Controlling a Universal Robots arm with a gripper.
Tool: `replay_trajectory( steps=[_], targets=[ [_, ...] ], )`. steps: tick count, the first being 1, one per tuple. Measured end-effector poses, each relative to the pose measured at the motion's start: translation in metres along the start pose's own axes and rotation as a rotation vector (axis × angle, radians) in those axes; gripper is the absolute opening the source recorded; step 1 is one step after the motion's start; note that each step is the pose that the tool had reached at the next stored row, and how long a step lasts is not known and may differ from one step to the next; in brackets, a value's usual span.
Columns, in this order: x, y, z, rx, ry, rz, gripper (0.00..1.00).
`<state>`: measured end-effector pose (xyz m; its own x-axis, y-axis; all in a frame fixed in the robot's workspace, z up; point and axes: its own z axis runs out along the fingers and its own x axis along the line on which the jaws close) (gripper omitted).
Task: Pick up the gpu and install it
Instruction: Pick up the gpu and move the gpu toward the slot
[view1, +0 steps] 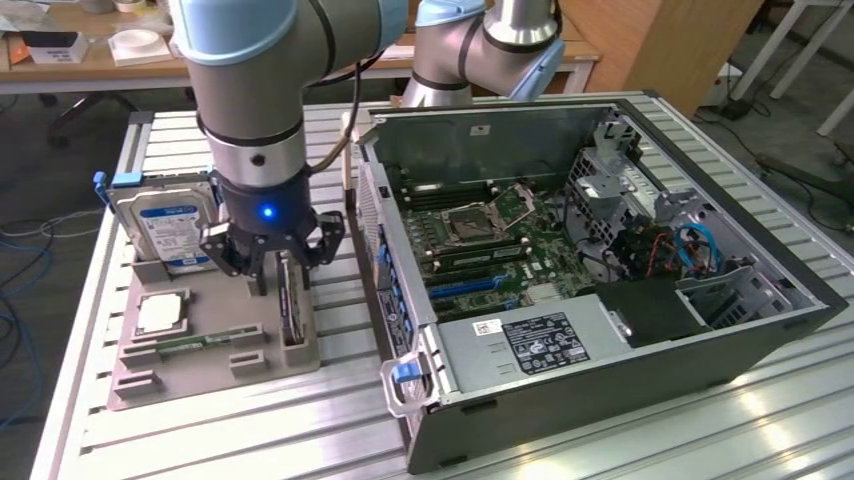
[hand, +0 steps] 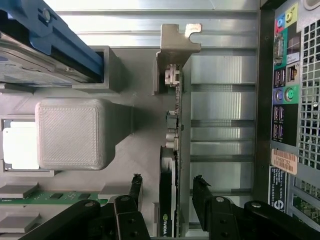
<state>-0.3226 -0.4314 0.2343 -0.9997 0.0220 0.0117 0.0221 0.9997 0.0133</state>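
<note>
The gpu (view1: 291, 308) stands on edge in a slot of the grey holder (view1: 200, 365), to the exterior view's left of the open computer case (view1: 587, 260). In the wrist view the gpu (hand: 172, 135) is seen edge-on, with its silver end bracket (hand: 175, 45) at the far end and the black fan side near the fingers. My gripper (view1: 274, 262) hangs straight over the card, open. Its two black fingertips (hand: 136, 186) straddle the card, with a gap on each side; my gripper (hand: 167, 189) is not touching it.
The holder also carries a silver hard drive (view1: 163, 225) with a blue-white label, a processor chip (view1: 160, 312) and a narrow green memory stick (view1: 200, 343). The case lies open with its motherboard (view1: 487, 235) exposed. Its rear port panel (hand: 282, 100) stands close beside the card.
</note>
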Motion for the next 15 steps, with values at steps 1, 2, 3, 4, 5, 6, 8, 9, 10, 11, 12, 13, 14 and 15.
replay_trajectory(
  steps=[1, 2, 3, 4, 5, 6, 8, 9, 10, 11, 12, 13, 14, 15],
  targets=[
    [0.0000, 0.0000, 0.0001, 0.0003, 0.0000, 0.000, 0.53],
    [0.0000, 0.0000, 0.0003, 0.0003, 0.0000, 0.000, 0.53],
    [0.0000, 0.0000, 0.0005, 0.0002, 0.0000, 0.000, 0.53],
    [-0.0001, 0.0000, 0.0011, 0.0000, -0.0003, 0.000, 0.53],
    [-0.0001, 0.0000, 0.0016, 0.0000, -0.0003, 0.000, 0.53],
    [-0.0001, 0.0000, 0.0022, 0.0001, -0.0002, 0.000, 0.53],
    [-0.0002, 0.0000, 0.0035, 0.0001, -0.0003, 0.000, 0.53],
    [-0.0002, 0.0002, 0.0040, 0.0002, -0.0002, 0.000, 0.53],
    [-0.0002, 0.0007, 0.0045, 0.0003, 0.0000, 0.000, 0.53],
    [-0.0002, 0.0015, 0.0049, 0.0003, 0.0000, 0.000, 0.53],
    [-0.0001, 0.0028, 0.0054, 0.0002, -0.0002, 0.000, 0.53],
    [-0.0001, 0.0043, 0.0056, 0.0003, -0.0001, 0.000, 0.53],
    [-0.0001, 0.0058, 0.0059, 0.0003, -0.0001, 0.000, 0.53],
    [0.0000, 0.0072, 0.0063, 0.0004, -0.0001, 0.000, 0.53]
  ],
)
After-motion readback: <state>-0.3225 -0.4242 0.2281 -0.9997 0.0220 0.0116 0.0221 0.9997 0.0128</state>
